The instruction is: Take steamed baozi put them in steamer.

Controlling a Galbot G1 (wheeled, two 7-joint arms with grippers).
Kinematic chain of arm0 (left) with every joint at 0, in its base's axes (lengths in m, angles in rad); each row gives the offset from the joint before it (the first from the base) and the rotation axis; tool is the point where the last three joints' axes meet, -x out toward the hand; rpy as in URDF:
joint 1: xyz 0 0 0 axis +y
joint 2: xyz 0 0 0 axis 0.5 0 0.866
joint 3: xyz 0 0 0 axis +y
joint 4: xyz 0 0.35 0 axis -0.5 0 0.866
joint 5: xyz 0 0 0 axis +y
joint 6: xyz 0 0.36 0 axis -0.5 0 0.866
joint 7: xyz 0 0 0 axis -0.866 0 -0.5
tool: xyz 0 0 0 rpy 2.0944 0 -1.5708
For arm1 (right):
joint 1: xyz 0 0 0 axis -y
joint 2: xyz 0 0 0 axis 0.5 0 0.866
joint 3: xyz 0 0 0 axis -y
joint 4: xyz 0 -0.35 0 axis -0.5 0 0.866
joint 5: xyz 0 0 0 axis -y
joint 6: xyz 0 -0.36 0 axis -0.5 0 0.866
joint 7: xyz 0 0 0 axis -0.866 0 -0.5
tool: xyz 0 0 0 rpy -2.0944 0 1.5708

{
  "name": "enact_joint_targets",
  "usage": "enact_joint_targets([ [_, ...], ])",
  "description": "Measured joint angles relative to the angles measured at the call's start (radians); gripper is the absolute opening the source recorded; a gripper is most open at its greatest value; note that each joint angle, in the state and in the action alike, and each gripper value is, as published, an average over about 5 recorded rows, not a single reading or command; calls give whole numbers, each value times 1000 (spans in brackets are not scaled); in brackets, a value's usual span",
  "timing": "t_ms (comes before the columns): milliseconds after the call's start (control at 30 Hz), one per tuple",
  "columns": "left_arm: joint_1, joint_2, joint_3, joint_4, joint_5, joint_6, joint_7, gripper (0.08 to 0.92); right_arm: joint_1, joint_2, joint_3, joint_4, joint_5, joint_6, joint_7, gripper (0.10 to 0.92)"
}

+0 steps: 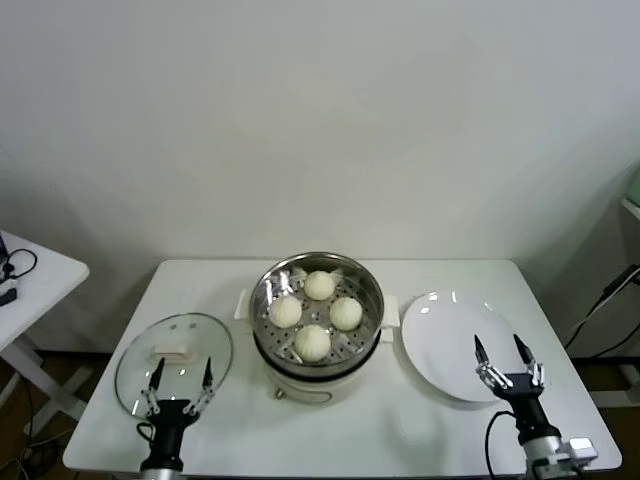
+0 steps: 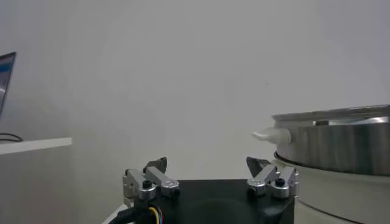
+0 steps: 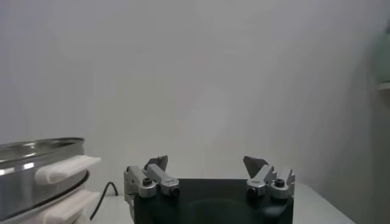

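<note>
Several cream-white baozi [image 1: 318,285] [image 1: 285,311] [image 1: 346,313] [image 1: 312,343] sit on the perforated tray inside the steel steamer [image 1: 370,290] at the table's middle. The steamer's steel wall shows in the left wrist view [image 2: 341,143] and in the right wrist view [image 3: 30,173]. My left gripper [image 1: 181,376] [image 2: 207,165] is open and empty, near the table's front edge over the glass lid. My right gripper [image 1: 508,349] [image 3: 206,163] is open and empty, over the front of the white plate.
A round glass lid [image 1: 190,335] lies left of the steamer. A flat white plate [image 1: 440,325] lies to its right, with nothing on it. A white side table [image 1: 40,275] with a black cable stands at the far left. A wall runs behind the table.
</note>
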Motion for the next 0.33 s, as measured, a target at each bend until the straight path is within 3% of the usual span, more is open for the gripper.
enact_joint_targets([
  [333,1,-4,2,-9,-1,1,1,823,-43,81,24,15,-25,35,3,823],
])
